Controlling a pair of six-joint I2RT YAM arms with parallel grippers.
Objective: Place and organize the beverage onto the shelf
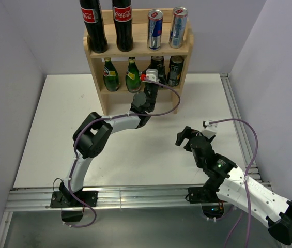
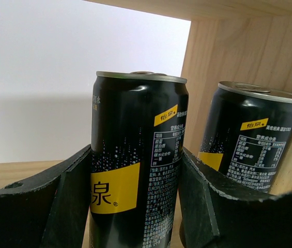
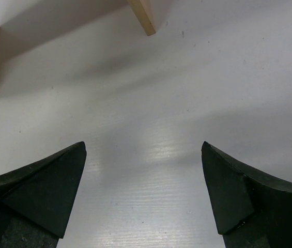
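- The left gripper (image 2: 135,173) was clamped on a black can (image 2: 138,119), one finger on each side; the can stood upright inside the lower tier of the shelf (image 1: 135,53), just left of a second can (image 2: 251,134).
- The shelf stood at the table's (image 1: 58,129) far edge.
- The right gripper (image 3: 143,191) hung wide open over the table, nearer and to the right, holding nothing.

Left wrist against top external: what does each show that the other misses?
Left wrist only: the left gripper clamped on both sides of the black can. Top external only: cola bottles and slim cans atop the shelf, green bottles below, the open right gripper. Both: that can beside a second black can on the lower tier.
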